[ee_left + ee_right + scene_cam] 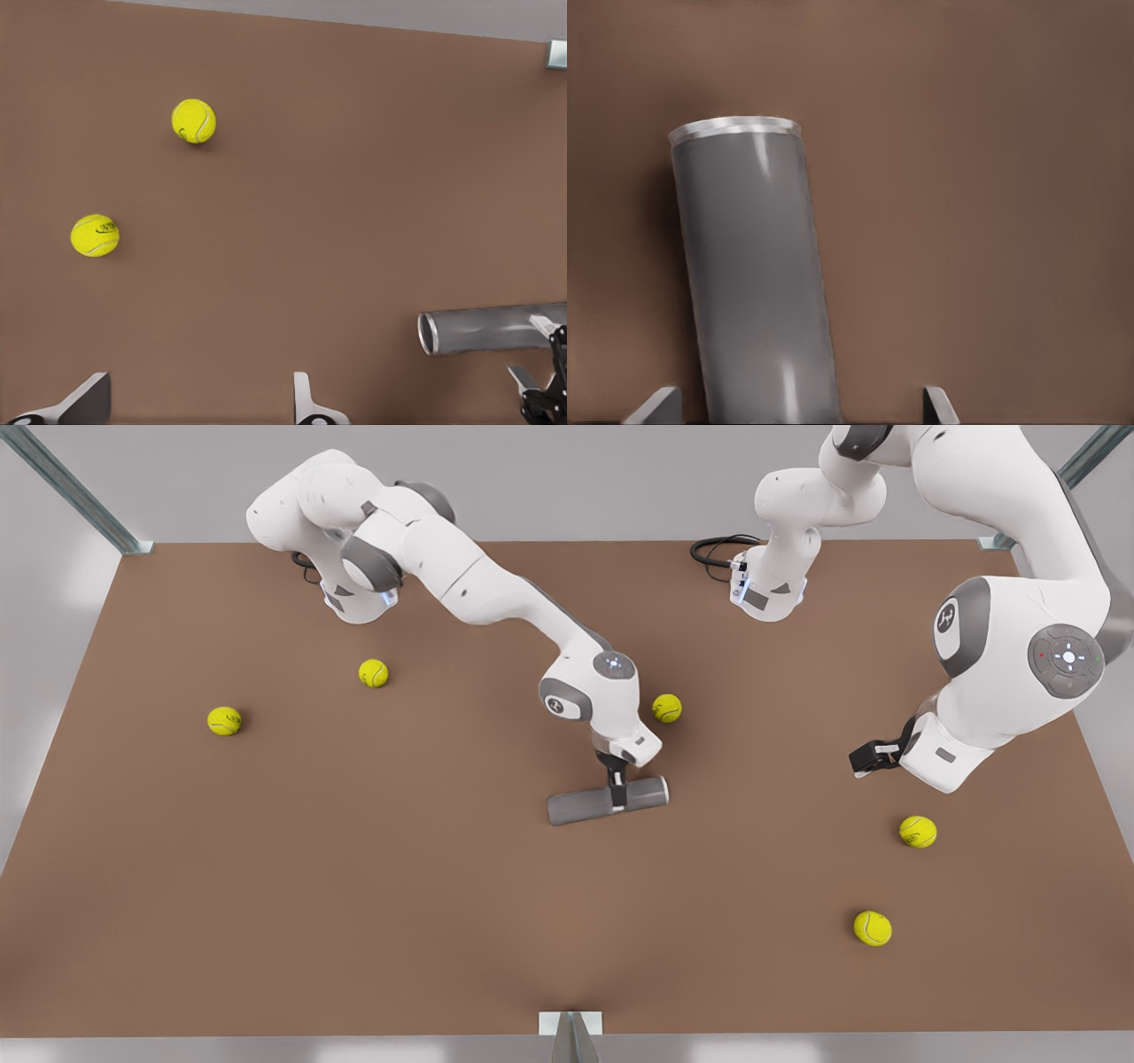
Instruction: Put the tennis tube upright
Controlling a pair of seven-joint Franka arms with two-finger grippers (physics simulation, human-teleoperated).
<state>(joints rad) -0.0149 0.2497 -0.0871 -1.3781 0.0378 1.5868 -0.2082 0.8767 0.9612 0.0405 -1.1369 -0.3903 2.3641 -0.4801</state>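
Observation:
The tennis tube [585, 806] is a dark grey cylinder lying on its side near the middle of the brown table [354, 886]. My right gripper [615, 790] comes down over it from above and is open, one finger on each side of the tube [757, 283], with a gap showing beside one finger [937, 405]. My left gripper [866, 760] hangs above the table toward the front view's right, open and holding nothing. Its fingers [306, 403] stand wide apart. From there the tube [487, 328] shows its light-rimmed open end.
Yellow-green tennis balls lie scattered: two [373, 673] [224, 721] at the front view's left, one [667, 708] just behind the right wrist, two [918, 832] [873, 928] below the left gripper. A metal bracket [570, 1024] sits at the near table edge.

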